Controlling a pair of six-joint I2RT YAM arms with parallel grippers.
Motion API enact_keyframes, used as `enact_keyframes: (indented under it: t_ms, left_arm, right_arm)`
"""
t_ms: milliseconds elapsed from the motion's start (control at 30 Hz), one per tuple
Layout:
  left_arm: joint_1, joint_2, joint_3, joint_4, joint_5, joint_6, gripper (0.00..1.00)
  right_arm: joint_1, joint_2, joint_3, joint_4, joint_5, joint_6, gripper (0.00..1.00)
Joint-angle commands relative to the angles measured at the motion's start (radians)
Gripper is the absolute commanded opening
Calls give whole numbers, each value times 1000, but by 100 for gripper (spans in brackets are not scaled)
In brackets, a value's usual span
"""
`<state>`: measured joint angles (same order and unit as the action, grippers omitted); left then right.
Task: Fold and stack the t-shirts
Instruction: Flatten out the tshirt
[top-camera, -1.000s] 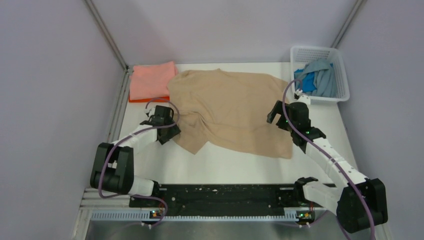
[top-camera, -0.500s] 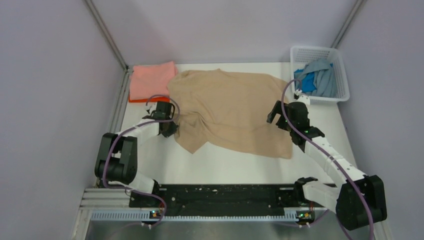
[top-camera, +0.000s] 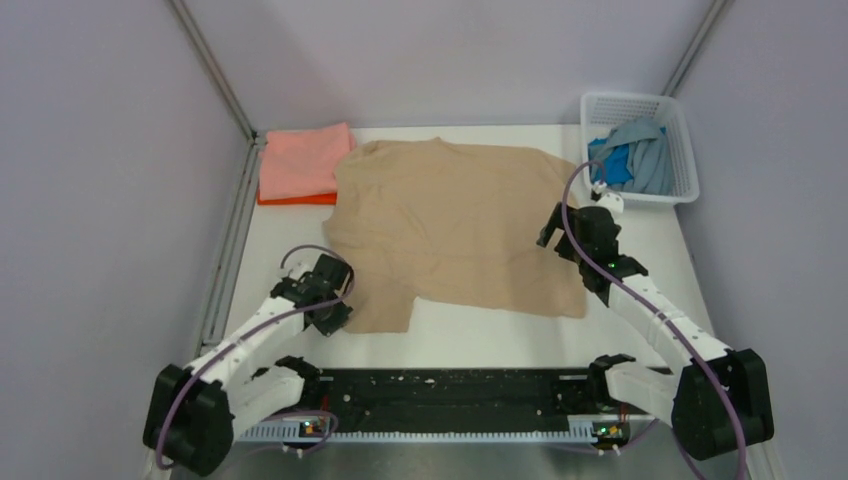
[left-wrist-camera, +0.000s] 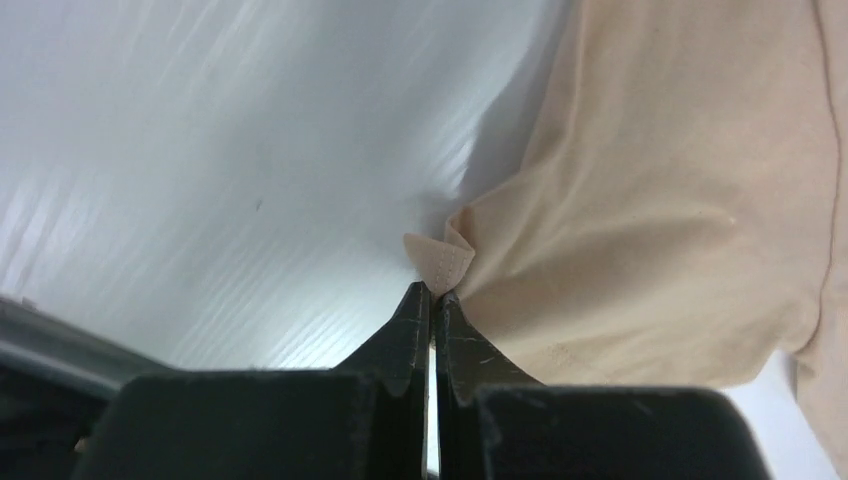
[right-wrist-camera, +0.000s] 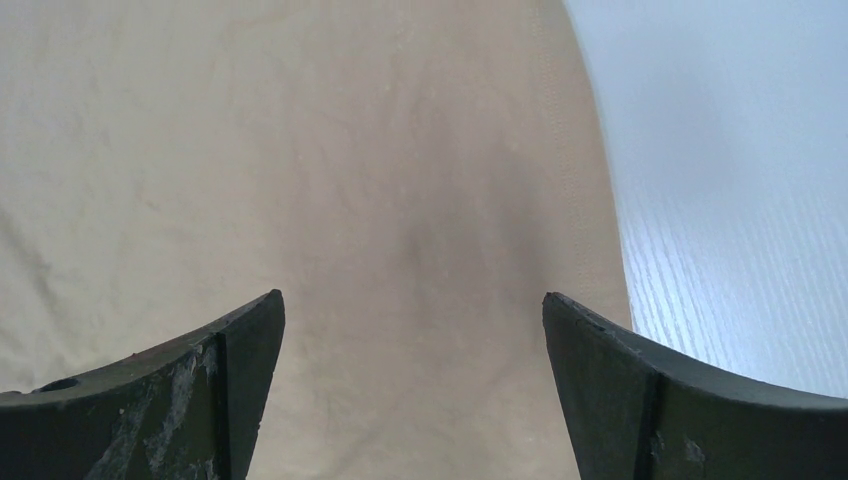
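A tan t-shirt (top-camera: 460, 220) lies spread over the middle of the table. My left gripper (top-camera: 342, 308) is shut on the hem of its near-left sleeve; the left wrist view shows a pinched fold of tan cloth (left-wrist-camera: 440, 262) at the tips of the left gripper (left-wrist-camera: 432, 292). My right gripper (top-camera: 553, 232) hovers open over the shirt's right edge; in the right wrist view the right gripper (right-wrist-camera: 414, 305) has tan cloth (right-wrist-camera: 400, 200) beneath its spread fingers and holds nothing. A folded salmon pink t-shirt (top-camera: 302, 160) rests on an orange one (top-camera: 300, 199) at the back left.
A white lattice basket (top-camera: 684, 140) at the back right holds blue (top-camera: 614, 166) and light blue-grey (top-camera: 645, 150) t-shirts. Bare white table (top-camera: 480, 335) runs along the front, bordered by the black base rail (top-camera: 440, 395). Grey walls close in both sides.
My left gripper shut on the sleeve and pulled it toward the front, flattening the bunched cloth there. The right arm stayed almost still.
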<state>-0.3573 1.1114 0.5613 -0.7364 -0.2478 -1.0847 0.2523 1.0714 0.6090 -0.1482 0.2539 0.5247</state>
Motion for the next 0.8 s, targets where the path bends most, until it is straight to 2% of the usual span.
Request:
enact_keyframes:
  t_ms: [0, 100, 200, 333, 433, 500, 767]
  left_arm:
    - [-78, -273, -129, -192, 17, -207, 0]
    - [-84, -450, -225, -121, 73, -228, 0]
    - [-85, -549, -208, -174, 55, -220, 0]
    - [-85, -605, -159, -229, 13, -175, 0]
    - [-84, -607, -165, -198, 31, -151, 0]
    - [-85, -607, -173, -182, 34, -145, 0]
    - [-84, -624, -164, -163, 2, -101, 0]
  right_arm:
    - [-7, -8, 16, -25, 92, 41, 98]
    - [-5, -36, 24, -158, 118, 80, 97]
    - [-5, -98, 5, -310, 154, 137, 97]
    - [-6, -211, -33, -471, 159, 201, 97]
    - [-7, -277, -65, -563, 136, 264, 95]
    - [-6, -307, -87, -567, 81, 324, 90]
    - [-6, -320, -201, -548, 56, 438, 71]
